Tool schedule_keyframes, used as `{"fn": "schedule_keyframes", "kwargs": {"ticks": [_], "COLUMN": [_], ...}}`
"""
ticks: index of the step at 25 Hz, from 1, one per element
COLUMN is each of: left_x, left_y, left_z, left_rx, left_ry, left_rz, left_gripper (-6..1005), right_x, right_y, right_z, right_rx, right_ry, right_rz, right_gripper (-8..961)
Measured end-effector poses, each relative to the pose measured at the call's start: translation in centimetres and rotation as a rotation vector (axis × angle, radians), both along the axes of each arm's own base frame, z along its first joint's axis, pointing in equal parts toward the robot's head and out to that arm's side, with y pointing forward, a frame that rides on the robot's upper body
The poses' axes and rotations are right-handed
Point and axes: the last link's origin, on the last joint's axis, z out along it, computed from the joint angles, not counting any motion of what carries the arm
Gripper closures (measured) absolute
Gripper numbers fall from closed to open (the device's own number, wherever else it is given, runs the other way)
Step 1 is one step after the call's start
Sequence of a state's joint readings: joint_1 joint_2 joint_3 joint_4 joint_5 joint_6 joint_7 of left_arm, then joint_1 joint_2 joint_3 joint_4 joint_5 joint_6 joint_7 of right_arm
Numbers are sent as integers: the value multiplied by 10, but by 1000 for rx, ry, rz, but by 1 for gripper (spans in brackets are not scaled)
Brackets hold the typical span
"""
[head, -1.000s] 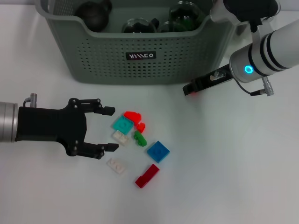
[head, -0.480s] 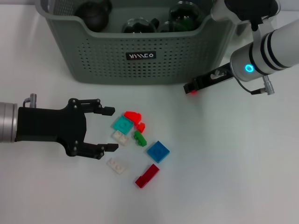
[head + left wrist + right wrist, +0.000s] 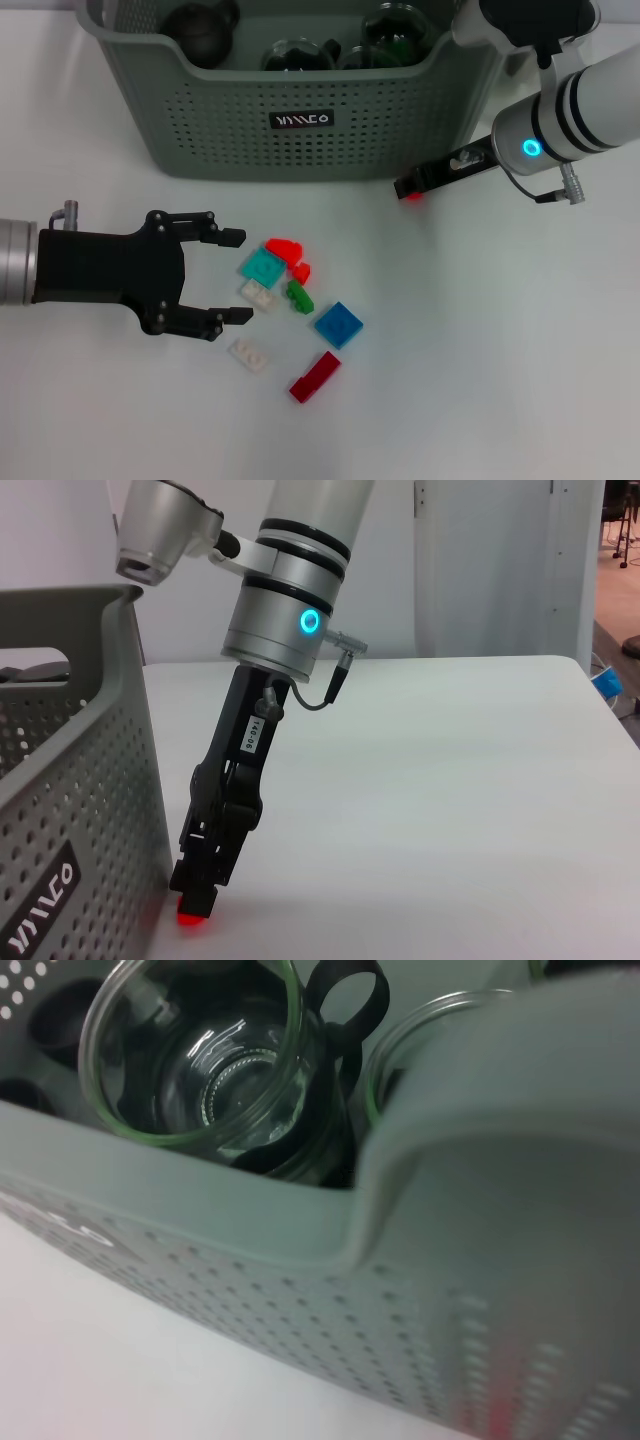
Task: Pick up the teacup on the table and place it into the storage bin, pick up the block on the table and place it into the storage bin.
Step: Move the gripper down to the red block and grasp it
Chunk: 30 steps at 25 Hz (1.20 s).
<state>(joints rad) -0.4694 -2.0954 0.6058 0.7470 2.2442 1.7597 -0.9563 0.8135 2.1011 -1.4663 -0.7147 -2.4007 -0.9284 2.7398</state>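
On a white table (image 3: 500, 350), scattered blocks (image 3: 338, 324) are faced by the wide-open left gripper (image 3: 232, 277). A small red block (image 3: 411, 195) is at the tip of the right gripper (image 3: 405, 188) just beside the storage bin (image 3: 300, 120).

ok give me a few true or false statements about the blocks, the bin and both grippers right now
1. The left gripper is open beside the loose blocks. True.
2. The right gripper holds a blue block. False: the block at its tip is red.
3. The bin is empty. False: glassware and a dark round object lie in it.
4. The blue block is on the table. True.
5. The right gripper is over the bin. False: it is low outside the bin's front wall.
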Motion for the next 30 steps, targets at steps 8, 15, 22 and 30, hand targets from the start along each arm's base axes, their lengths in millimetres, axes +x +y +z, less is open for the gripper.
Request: {"fn": "schedule_keyframes", "kwargs": {"ticks": [8, 15, 22, 30], "left_x": [0, 0, 0, -1], "left_y": [0, 0, 0, -1], "left_z": [0, 0, -1, -1], "left_rx": [0, 0, 0, 0], "left_ry": [0, 0, -1, -1], "left_rz": [0, -1, 0, 0], "left_gripper": [167, 167, 166, 166], "right_x": [0, -1, -5, -5], "right_y": [0, 1, 2, 1], "right_z": [-2, -5, -7, -7], "right_rx": [-2, -6, -16, -19], "right_ry": [1, -14, -22, -24], "right_rz": [-5, 7, 20, 19], "right_gripper": [513, 581, 603, 607]}}
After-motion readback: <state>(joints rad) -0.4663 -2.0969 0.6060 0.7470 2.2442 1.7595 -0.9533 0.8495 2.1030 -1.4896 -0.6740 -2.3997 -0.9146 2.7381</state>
